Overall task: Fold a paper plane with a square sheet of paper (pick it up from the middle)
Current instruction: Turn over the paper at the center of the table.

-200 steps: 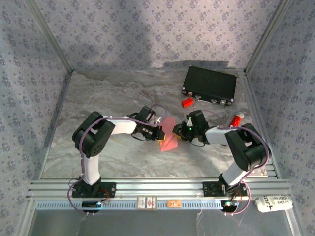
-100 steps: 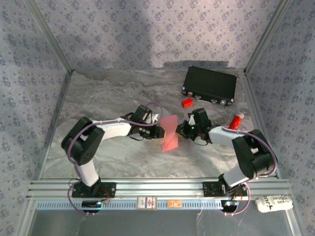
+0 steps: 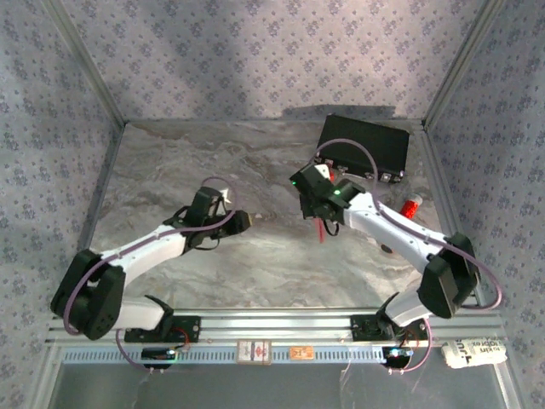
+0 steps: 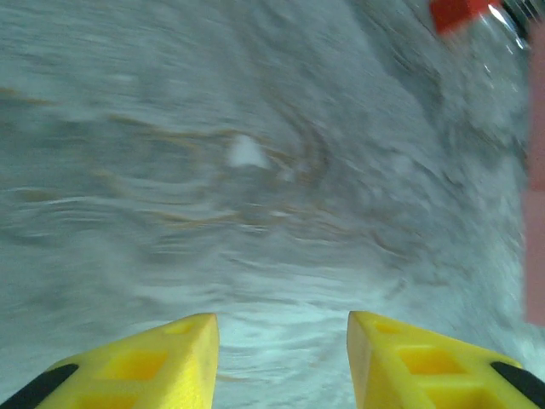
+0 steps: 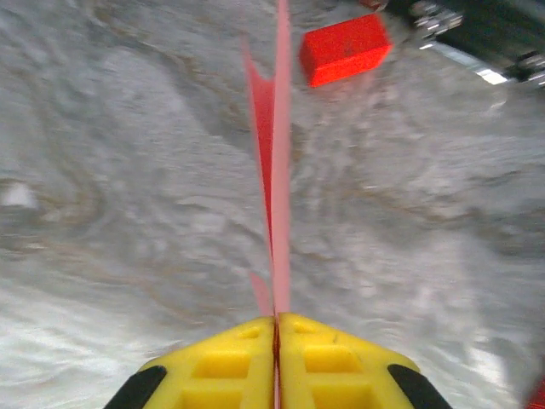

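Paper first: folded pink paper (image 5: 279, 170) pinched edge-on between the shut fingers of the right gripper (image 5: 275, 322), reaching straight out ahead of the tips in at least two thin layers. Contact between its lower edge and the table (image 3: 170, 170) impossible to judge. Degree of folding equally hard to read from this thin edge view.

Left gripper (image 4: 283, 328) partly open, nothing between its fingers, only bare marble ahead. Well apart from the right one, off to that one's left, and pointed roughly toward it.

Likely trouble from here:
- Held by one narrow pinch at one end, so prone to sagging, twisting or springing open along the crease; thin paper, little stiffness.
- Could slide out of the pinch on a quick swing.
- Small red block (image 5: 344, 48) to the right of the paper, alongside its length; easy to bump on a rightward push, at the cost of a crumpled tip.
- Risk of buckling if lowered edge-first onto the table instead of being laid flat.
- Hard for the left fingers to catch such a thin edge – a miss or a crushed fold both plausible.

Containers: black case (image 3: 364, 143) beyond the right gripper, past the block, lid shut, contents hidden. Red-and-white tube (image 3: 411, 207) off to that gripper's right, contents unknowable.
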{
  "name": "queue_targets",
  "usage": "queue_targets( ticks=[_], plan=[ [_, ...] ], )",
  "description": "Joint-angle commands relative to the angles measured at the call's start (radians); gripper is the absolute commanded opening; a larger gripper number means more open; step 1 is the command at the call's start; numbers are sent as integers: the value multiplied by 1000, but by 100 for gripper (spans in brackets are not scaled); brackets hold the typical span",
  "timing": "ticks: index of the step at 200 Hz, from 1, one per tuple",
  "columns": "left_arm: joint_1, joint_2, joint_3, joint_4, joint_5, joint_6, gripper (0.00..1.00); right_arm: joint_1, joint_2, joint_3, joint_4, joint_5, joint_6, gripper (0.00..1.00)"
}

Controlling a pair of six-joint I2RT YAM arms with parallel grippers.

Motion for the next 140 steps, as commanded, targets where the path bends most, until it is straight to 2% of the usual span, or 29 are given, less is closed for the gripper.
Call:
queue_targets(
  ticks=[1, 17, 40, 88, 116, 130, 140],
  plan=[
    [50, -96, -53, -19, -78, -55, 44, 78, 112, 70, -250, 339, 23, 11],
    [77, -168, -81, -50, -120, -63, 46, 127, 200, 115, -291, 364, 58, 11],
    [99, -269, -94, -123, -206, -65, 48, 185, 316, 163, -276, 315, 85, 12],
    [104, -443, -79, -261, -361, -15, 49, 249, 475, 270, -111, 51, 100, 15],
    [105, -454, -73, -253, -324, 29, 47, 225, 436, 239, 53, -144, 72, 20],
    [104, -431, -66, -238, -277, 40, 46, 189, 361, 158, 162, -252, 65, 32],
    [104, -404, -66, -209, -231, 45, 46, 144, 291, 79, 254, -331, 71, 37]
  ],
)
